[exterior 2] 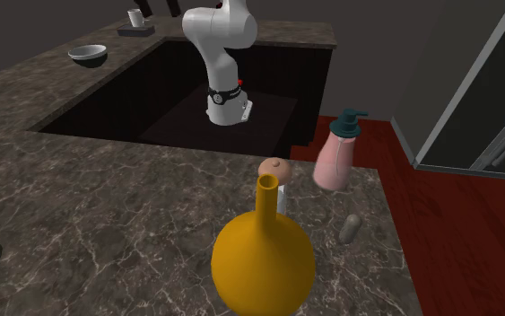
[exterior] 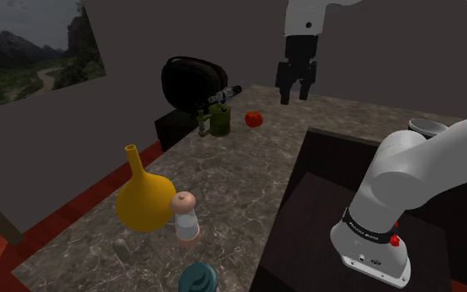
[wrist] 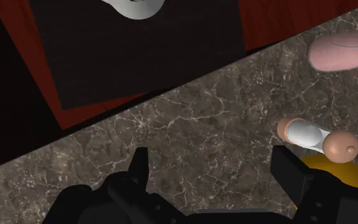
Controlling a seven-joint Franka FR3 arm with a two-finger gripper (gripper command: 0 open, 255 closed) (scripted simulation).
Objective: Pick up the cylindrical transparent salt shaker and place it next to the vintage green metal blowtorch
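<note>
Salt shaker (exterior: 186, 220) stands upright on the marbled table (exterior: 240, 178), low and left of centre in the shoulder view. It has a clear body and a rounded pinkish cap, and it sits tucked in just beside the fat yellow vase (exterior: 144, 201). Whether the two touch, I can't tell. Nothing is holding it.

Up at the top of that frame, right of centre, the end effector (exterior: 296, 90) hangs in the air with its fingers spread and nothing between them. It is well apart from the shaker and high above the table's far end. Below it and to its left, at the upper middle of the frame, sits the green blowtorch (exterior: 217, 118). A red tomato (exterior: 254, 119) lies just to its right and a dark rounded bag-like shape (exterior: 192, 81) is behind it.

In the second exterior view the vase (exterior 2: 262, 260) dominates the lower middle, with the shaker's cap (exterior 2: 275, 169) peeking out behind its neck. A pink pump bottle (exterior 2: 334, 160) with a teal top stands to the right, near the table's edge, and a small grey object (exterior 2: 350, 228) is below it. A bowl (exterior 2: 89, 54) rests at the upper left.

From the wrist, the released end effector (wrist: 215, 175) looks down on bare marble, and the shaker (wrist: 311, 135) lies just past one finger (wrist: 292, 168), outside the gap.
</note>
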